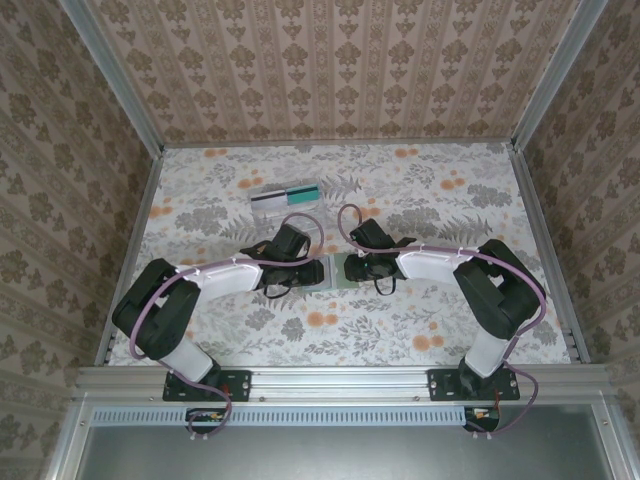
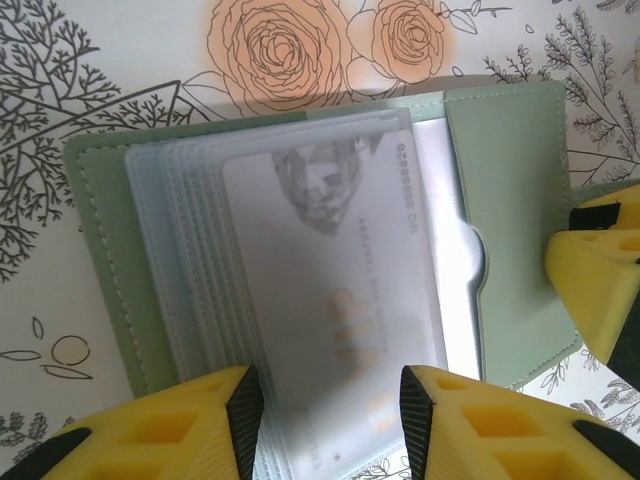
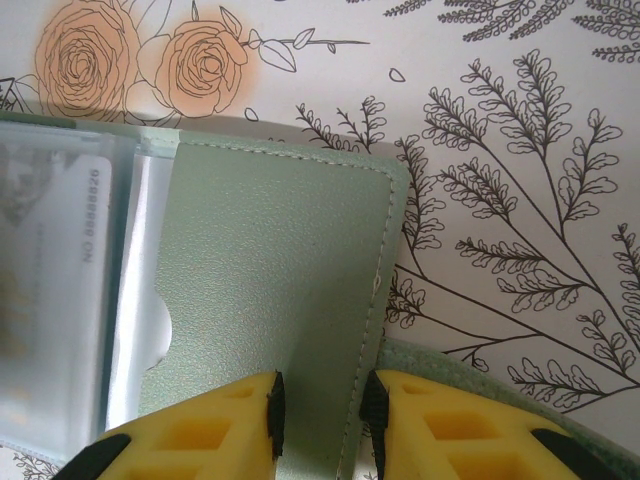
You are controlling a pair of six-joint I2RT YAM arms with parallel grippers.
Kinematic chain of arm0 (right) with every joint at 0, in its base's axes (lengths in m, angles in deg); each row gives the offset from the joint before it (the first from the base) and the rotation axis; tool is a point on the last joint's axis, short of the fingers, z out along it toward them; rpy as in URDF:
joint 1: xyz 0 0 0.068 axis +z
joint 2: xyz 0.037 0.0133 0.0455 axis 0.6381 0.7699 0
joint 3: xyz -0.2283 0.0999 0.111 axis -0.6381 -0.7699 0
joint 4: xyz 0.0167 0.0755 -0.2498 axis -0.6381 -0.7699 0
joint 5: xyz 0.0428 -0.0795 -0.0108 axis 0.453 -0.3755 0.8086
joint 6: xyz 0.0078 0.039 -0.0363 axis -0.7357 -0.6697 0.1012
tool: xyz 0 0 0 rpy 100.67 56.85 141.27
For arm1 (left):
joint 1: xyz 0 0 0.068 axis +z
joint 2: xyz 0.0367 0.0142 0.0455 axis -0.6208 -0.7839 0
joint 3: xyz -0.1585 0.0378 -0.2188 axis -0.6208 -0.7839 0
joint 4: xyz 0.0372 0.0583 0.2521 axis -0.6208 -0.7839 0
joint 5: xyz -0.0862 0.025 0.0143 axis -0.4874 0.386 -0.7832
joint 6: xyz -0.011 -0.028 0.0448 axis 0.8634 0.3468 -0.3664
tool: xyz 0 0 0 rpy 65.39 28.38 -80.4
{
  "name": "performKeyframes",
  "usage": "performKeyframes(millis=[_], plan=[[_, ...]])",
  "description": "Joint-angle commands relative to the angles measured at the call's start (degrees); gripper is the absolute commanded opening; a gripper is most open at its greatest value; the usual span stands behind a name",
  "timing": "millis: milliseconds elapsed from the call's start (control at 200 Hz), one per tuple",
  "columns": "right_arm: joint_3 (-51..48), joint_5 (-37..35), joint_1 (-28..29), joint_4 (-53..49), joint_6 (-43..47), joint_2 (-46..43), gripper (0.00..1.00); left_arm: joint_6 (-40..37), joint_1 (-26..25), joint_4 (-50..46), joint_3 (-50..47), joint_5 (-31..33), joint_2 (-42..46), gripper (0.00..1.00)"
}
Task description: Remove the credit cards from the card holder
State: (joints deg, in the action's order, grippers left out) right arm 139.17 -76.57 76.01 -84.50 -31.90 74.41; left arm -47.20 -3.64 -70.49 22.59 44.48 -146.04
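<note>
The green card holder (image 1: 336, 271) lies open on the table between my two grippers. In the left wrist view the card holder (image 2: 105, 260) shows a stack of clear sleeves with a pale credit card (image 2: 330, 250) on top. My left gripper (image 2: 322, 400) is open, with its pads over the near end of that card. My right gripper (image 3: 320, 405) stands narrowly open on the card holder's right flap (image 3: 270, 260), its tips on either side of the stitched edge. One of its yellow fingers (image 2: 600, 270) sits at the flap's right side.
A clear plastic box (image 1: 285, 197) holding a teal card lies farther back on the floral tablecloth (image 1: 440, 330). Patterned walls with metal rails enclose the table on three sides. Bare cloth lies right and left of the arms.
</note>
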Motion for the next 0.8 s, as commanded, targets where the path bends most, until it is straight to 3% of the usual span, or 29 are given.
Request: performKeyframes(millis=[0, 795], plan=[[-1.07, 1.79, 0.29, 0.83, -0.93, 0.65, 0.32, -0.16, -0.52, 1.74, 0.47, -1.80, 0.82, 0.44], [-1.93, 1.43, 0.13, 1.20, -1.13, -0.93, 0.32, 1.77, -2.25, 6.84, 1.90, -6.39, 2.87, 0.45]])
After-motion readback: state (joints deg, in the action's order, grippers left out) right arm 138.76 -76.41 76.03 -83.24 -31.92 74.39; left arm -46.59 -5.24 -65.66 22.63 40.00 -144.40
